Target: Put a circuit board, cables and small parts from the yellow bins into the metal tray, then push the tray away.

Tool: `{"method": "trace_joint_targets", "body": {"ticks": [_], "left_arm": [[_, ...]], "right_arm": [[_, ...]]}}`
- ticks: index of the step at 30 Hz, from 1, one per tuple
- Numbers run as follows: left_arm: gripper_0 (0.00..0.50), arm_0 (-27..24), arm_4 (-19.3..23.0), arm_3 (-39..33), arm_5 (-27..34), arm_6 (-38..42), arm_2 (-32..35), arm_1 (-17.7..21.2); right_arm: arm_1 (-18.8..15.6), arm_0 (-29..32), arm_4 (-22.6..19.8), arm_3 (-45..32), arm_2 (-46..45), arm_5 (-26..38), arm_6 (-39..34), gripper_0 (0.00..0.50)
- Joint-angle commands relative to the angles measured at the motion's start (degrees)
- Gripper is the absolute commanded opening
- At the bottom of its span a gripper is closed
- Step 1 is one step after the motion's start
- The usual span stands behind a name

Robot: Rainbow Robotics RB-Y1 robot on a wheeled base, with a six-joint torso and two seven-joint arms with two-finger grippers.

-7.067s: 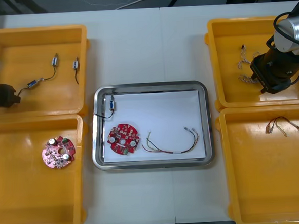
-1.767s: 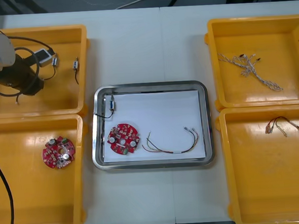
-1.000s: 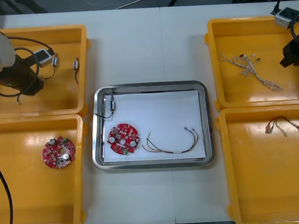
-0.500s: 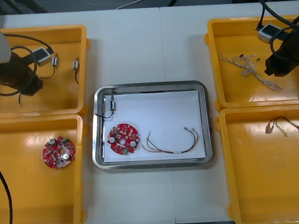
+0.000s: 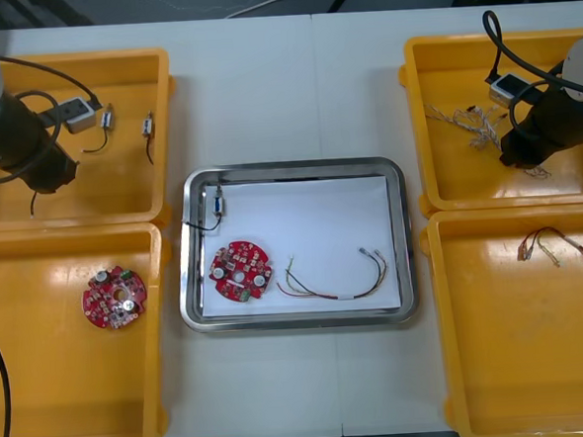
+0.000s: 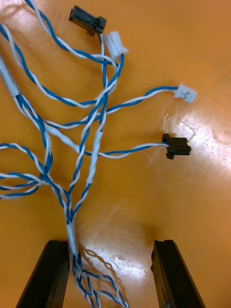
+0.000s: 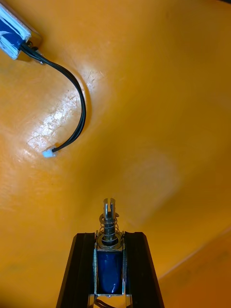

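Observation:
My left gripper [image 7: 109,269] is shut on a small metal part [image 7: 109,262] with a blue body and a spring pin, held above the floor of the far left yellow bin [image 5: 131,189]. In the front view the left gripper [image 5: 50,179] hangs over that bin. My right gripper [image 6: 110,279] is open, low over the twisted blue and white cable [image 6: 72,226], whose bundle runs between the fingers beside one fingertip [image 6: 50,274]. The front view shows the right gripper [image 5: 517,153] in the far right bin [image 5: 448,184]. The metal tray [image 5: 303,319] holds a red circuit board [image 5: 240,272], a red and yellow cable [image 5: 335,283] and a small metal part [image 5: 215,201].
Two more small metal parts [image 5: 148,125] lie in the far left bin, one with a black cable [image 7: 77,110]. Another circuit board [image 5: 113,296] sits in the near left bin. A red and yellow cable [image 5: 546,246] lies in the near right bin.
My right arm has come in from the right edge and dropped over the blue and white cable. My left arm has shifted slightly left and nearer, still holding the small metal part.

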Motion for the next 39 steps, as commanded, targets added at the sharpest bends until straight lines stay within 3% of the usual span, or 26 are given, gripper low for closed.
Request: {"method": "trace_joint_targets", "body": {"ticks": [1, 3, 5, 6, 7, 8, 9, 10, 12, 17, 24, 29, 39], "left_arm": [[0.0, -4.19, 1.44, -3.25, 3.58, 11.93, 1.44, 3.8], [0.0, -4.37, 1.79, -4.3, 4.99, 14.04, 1.44, 4.24], [0.0, -4.63, 2.05, -5.53, 6.66, 16.15, 1.35, 4.6], [0.0, -4.9, 2.32, -6.24, 7.8, 17.74, 1.26, 4.86], [0.0, -5.07, 2.4, -7.11, 9.21, 19.32, 1.17, 5.04], [0.0, -5.25, 2.49, -7.55, 9.73, 20.11, 1.17, 5.12], [0.0, -5.42, 2.58, -8.17, 10.96, 21.51, 1.17, 5.21], [0.0, -5.6, 2.76, -9.05, 12.19, 23.01, 1.17, 5.39], [0.0, -5.77, 2.76, -10.28, 14.13, 24.94, 1.17, 5.83], [0.0, -5.86, 4.16, -12.83, 19.14, 31.09, 1.17, 7.32], [0.0, -4.9, 8.82, -17.31, 19.54, 42.08, 1.17, 9.17], [0.0, -0.33, 9.79, -24.78, 19.54, 50.34, 1.17, 10.4], [0.0, 9.08, 11.19, -38.05, 19.54, 61.59, 4.34, 10.4]], "right_arm": [[1.25, -0.06, 0.01, 1.21, 0.74, -1.81, 2.59, 0.5], [1.42, 0.02, 0.19, 1.3, 1.0, -1.99, 2.59, 0.5], [1.42, -0.06, 0.1, 1.3, 1.09, -1.99, 2.5, 0.439], [1.42, -0.06, 0.1, 1.39, 1.09, -1.99, 2.59, 0.361], [1.42, -0.06, 0.1, 1.39, 1.09, -1.99, 2.59, 0.247], [1.33, -0.06, 0.1, 1.39, 1.09, -1.99, 2.59, 0.182], [1.42, -0.06, 0.1, 1.3, 1.09, -1.99, 2.5, 0.075], [1.42, 0.02, 0.1, 1.3, 1.09, -1.9, 2.59, 0.03], [1.42, -0.06, 0.1, 1.3, 1.09, -1.99, 2.59, 0.0], [1.33, -0.06, 0.1, 1.12, 1.0, -2.34, 2.85, 0.0], [0.63, -0.06, 2.48, -2.57, 1.09, -1.55, 3.64, 0.0], [-1.04, -0.06, 5.73, -9.51, 1.0, 4.16, 3.99, 0.0], [-5.17, -0.15, 3.62, -19.79, -1.81, 17.35, 4.34, 0.0]]}}
